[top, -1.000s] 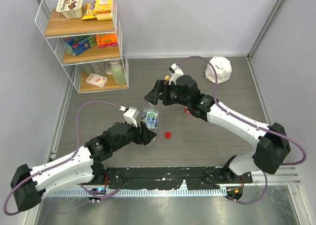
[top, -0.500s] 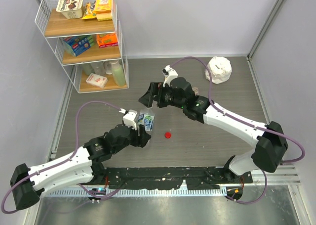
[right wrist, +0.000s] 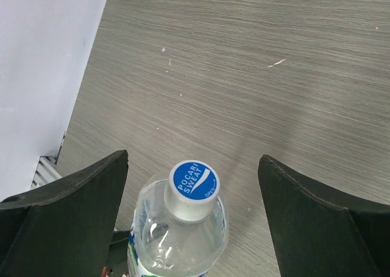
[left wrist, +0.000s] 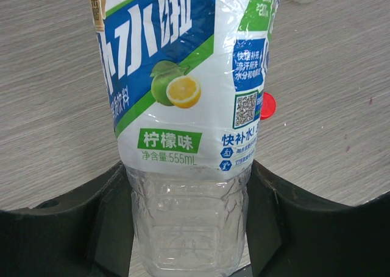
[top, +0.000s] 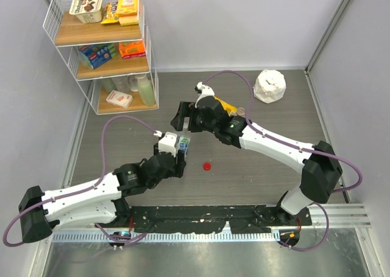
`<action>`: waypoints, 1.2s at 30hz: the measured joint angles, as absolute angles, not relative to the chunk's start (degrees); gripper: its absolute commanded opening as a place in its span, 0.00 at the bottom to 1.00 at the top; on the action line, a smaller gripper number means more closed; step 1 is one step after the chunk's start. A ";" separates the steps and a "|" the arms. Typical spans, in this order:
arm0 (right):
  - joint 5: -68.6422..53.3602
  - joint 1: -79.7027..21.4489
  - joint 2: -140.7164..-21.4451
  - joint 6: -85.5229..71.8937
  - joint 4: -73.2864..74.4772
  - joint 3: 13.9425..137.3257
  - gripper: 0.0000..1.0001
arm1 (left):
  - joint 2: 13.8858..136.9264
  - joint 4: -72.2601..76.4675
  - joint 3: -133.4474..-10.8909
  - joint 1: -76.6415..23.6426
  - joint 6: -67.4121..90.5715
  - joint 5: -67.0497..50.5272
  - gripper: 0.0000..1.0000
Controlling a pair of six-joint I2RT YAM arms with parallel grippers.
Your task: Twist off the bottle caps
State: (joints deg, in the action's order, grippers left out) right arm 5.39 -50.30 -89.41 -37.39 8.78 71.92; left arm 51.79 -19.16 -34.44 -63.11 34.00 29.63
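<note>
Bottle (left wrist: 186, 137) upright, cap (right wrist: 193, 182) up; left hand (left wrist: 189, 195) grips base, right hand (right wrist: 192, 162) open above.

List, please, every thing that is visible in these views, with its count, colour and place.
table: one, grey wood-grain, under everything
labelled bottle: one, clear with blue-white label, mid-table
screwed-on cap: one, blue-white top, on the labelled bottle
loose cap: one, red, lying right of the labelled bottle
yellow bottle: one, yellow-orange, beyond mid-table, partly hidden
crumpled bundle: one, white, far right corner
wire rack: one, white with wooden shelves, far left corner
packages: several, mixed colours, on the rack's shelves
left pincer: one, black, shut on the labelled bottle's lower body
right pincer: one, black, open, above the screwed-on cap
</note>
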 measured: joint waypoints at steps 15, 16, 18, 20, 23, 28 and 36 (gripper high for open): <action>6.81 -50.30 -89.49 -39.11 8.60 71.33 0.65 | 52.88 -20.10 -35.46 -65.25 35.57 34.06 0.04; 6.79 -50.30 -89.49 -39.20 8.49 71.26 0.63 | 52.90 -20.08 -35.46 -65.39 35.62 34.06 0.04; 6.79 -50.30 -89.30 -39.38 8.08 70.91 0.58 | 52.88 -20.08 -35.46 -65.65 35.77 34.09 0.04; 6.81 -50.30 -88.71 -39.44 7.81 70.24 0.57 | 52.88 -20.05 -35.46 -65.87 35.99 34.09 0.04; 6.81 -50.30 -87.61 -39.64 7.44 69.36 0.57 | 52.88 -20.01 -35.46 -66.00 36.07 34.06 0.04; 6.87 -50.30 -86.35 -39.70 6.83 68.88 0.56 | 52.88 -20.03 -35.46 -66.02 36.88 34.50 0.04; 6.79 -50.30 -86.24 -39.86 6.44 68.42 0.54 | 52.90 -20.03 -35.46 -66.06 37.10 34.54 0.04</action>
State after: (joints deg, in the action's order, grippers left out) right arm 6.79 -50.30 -86.24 -39.86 6.44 68.42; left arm 52.90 -20.03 -35.46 -66.06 37.10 34.54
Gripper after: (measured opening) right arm 0.544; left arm 0.628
